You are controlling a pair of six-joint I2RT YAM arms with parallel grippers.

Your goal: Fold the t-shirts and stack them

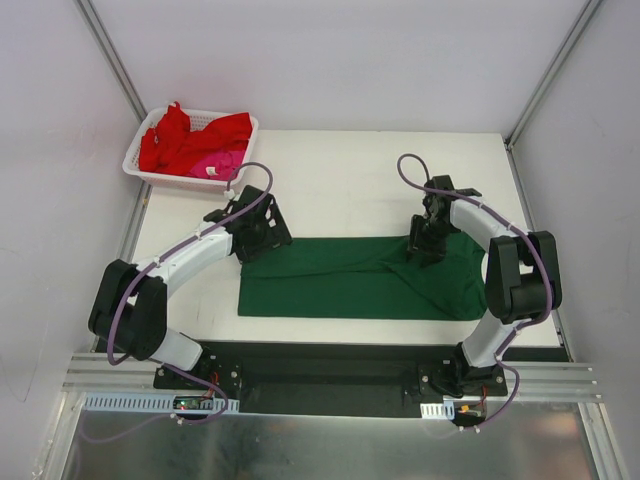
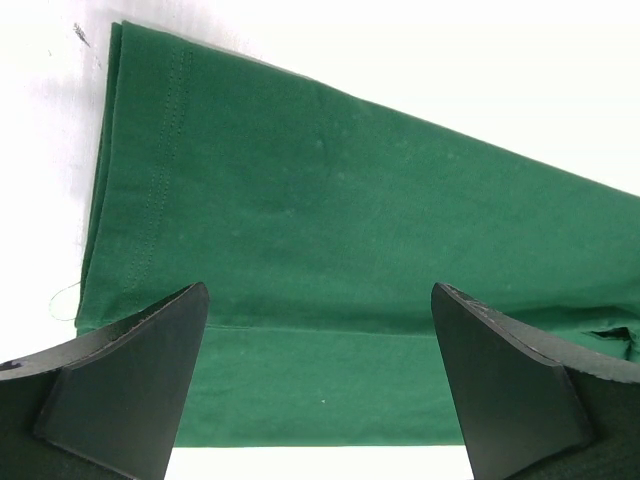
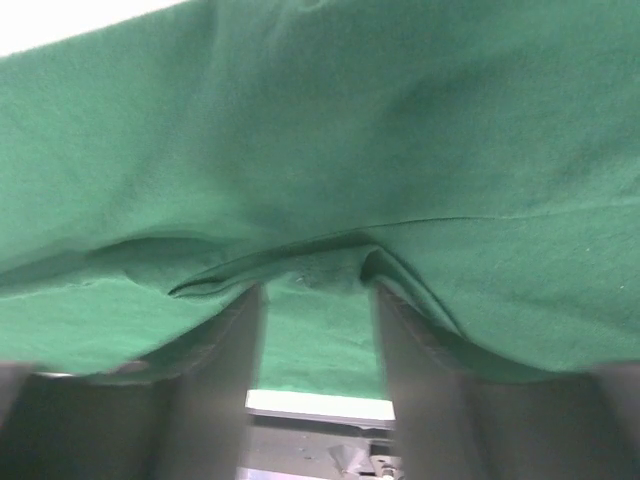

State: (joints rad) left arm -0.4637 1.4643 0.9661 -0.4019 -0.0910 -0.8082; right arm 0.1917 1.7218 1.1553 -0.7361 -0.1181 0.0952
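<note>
white tbl: green tee flat nr front edge; mesh basket far-l corner.

1. White plastic mesh basket: sits at far-left corner of worktop.
2. Worktop: white, matte.
3. Black base plate: runs along near edge.
4. Aluminium rail: just in front of plate.
5. Pale enclosure panels: back and both sides.

The top camera looks down on the dark green cotton t-shirt from above its near edge. The wrist cameras sit close: left above its left hem, right against its right folds; all share its cloth
</note>
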